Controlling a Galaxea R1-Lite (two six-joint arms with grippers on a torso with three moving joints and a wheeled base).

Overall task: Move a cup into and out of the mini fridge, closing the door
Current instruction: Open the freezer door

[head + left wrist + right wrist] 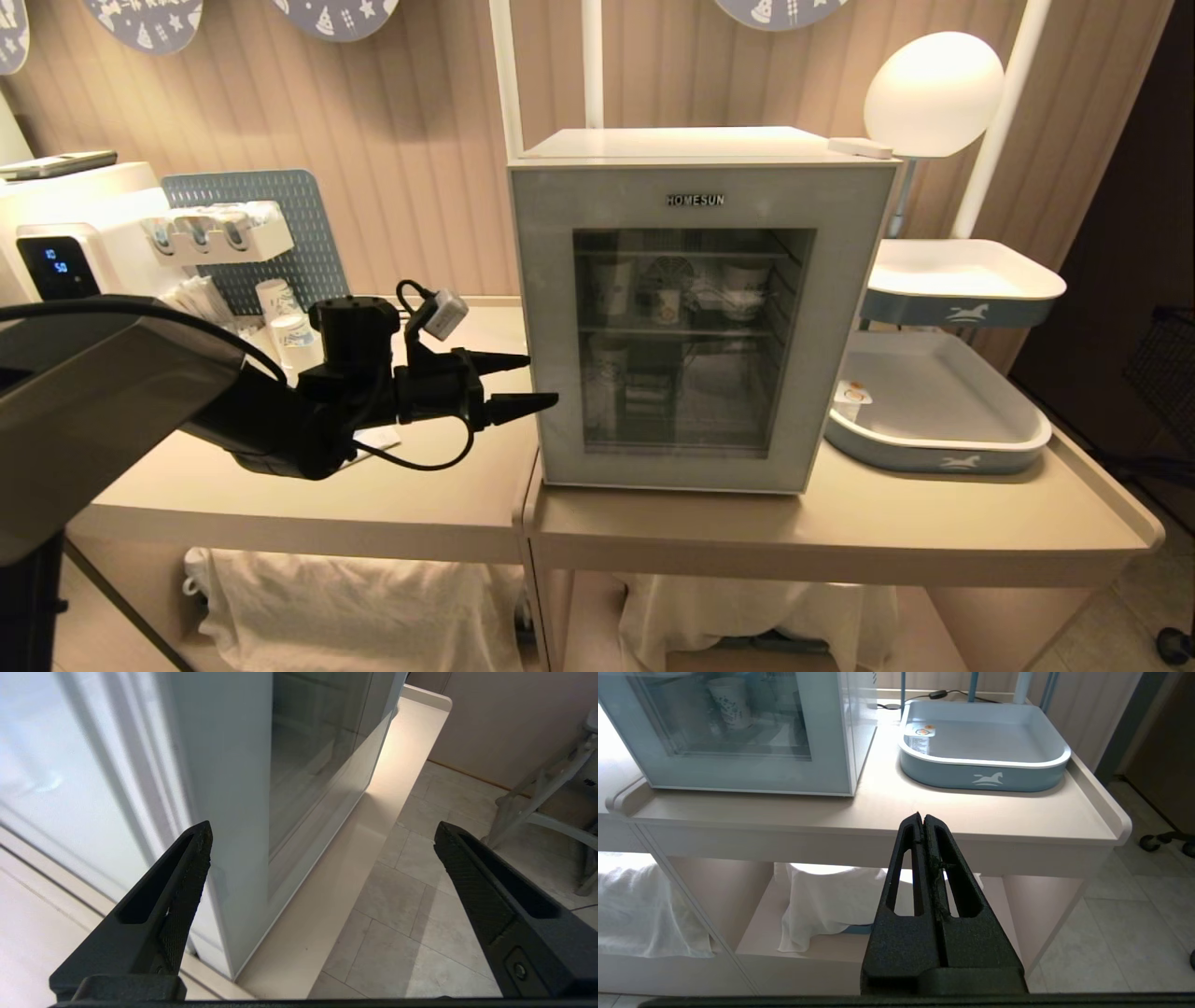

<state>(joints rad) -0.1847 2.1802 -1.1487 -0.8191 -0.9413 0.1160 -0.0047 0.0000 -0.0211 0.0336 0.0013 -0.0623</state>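
Boxy white mini fridge with glass-window front (691, 317) mid-frame on beige counter (840, 532); grey-blue rimmed tray (934, 439) to its right; black left gripper (523, 381) at its left edge; white water dispenser (65, 233) upper left.

— Where does the mini fridge (702, 317) stand?
— Upright on the pale counter, a boxy white cabinet.
— And the door (551, 308)?
— Shut flat against the front: a wide pale grey frame around a dark glass window, "HOMESUN" lettered at the top.
— The cup (852, 395)?
— Small and white with an orange mark, it sits in the corner of the lower blue-grey tray just beside the fridge.
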